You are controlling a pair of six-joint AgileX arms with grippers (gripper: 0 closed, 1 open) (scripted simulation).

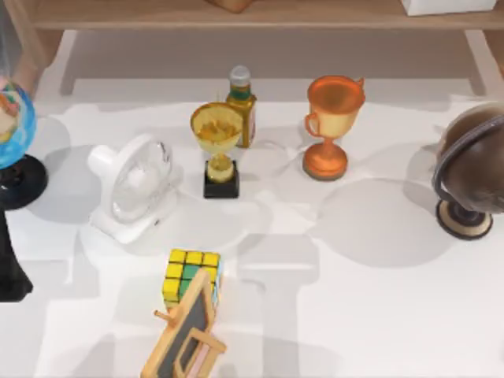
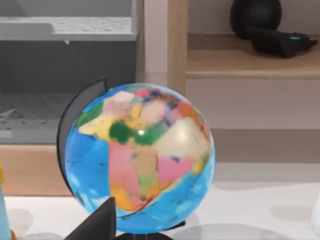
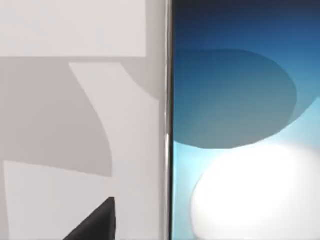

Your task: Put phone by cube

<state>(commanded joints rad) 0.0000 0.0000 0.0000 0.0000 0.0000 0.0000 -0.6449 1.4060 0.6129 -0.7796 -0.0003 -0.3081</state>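
Two globes bracket the counter [image 1: 370, 315] as I look down on it: a bright coloured globe [image 1: 12, 126] at nine o'clock and a dark brown globe [image 1: 472, 177] at three o'clock. Moving across from the left, a white desk fan [image 1: 134, 189] sits at about ten o'clock, then a yellow trophy [image 1: 218, 150] on a black base with a small green bottle [image 1: 241, 106] just behind it toward twelve, then an orange trophy [image 1: 332, 126] at about one o'clock. Down at seven o'clock the cube [image 1: 189, 276] rests on the counter, and a wood-framed chalkboard easel [image 1: 185, 335] leans right against its near side.

From the left wrist camera the coloured globe [image 2: 137, 160] looms close, with a dark sliver of the left gripper [image 2: 97, 222] at the frame's edge; I cannot tell how its fingers stand, and that arm looks parked at the far left.

From the right wrist camera the phone [image 3: 245, 125] lies very close, blue screen with a pale round blur, its silver edge against the pale counter [image 3: 75, 125]. A dark corner of the right gripper [image 3: 95, 222] shows, fingers unreadable.

My guess is the step in hand is the approach or pickup of the phone. Next it needs carrying toward seven o'clock and setting on the open counter to the right of the cube, clear of the easel.
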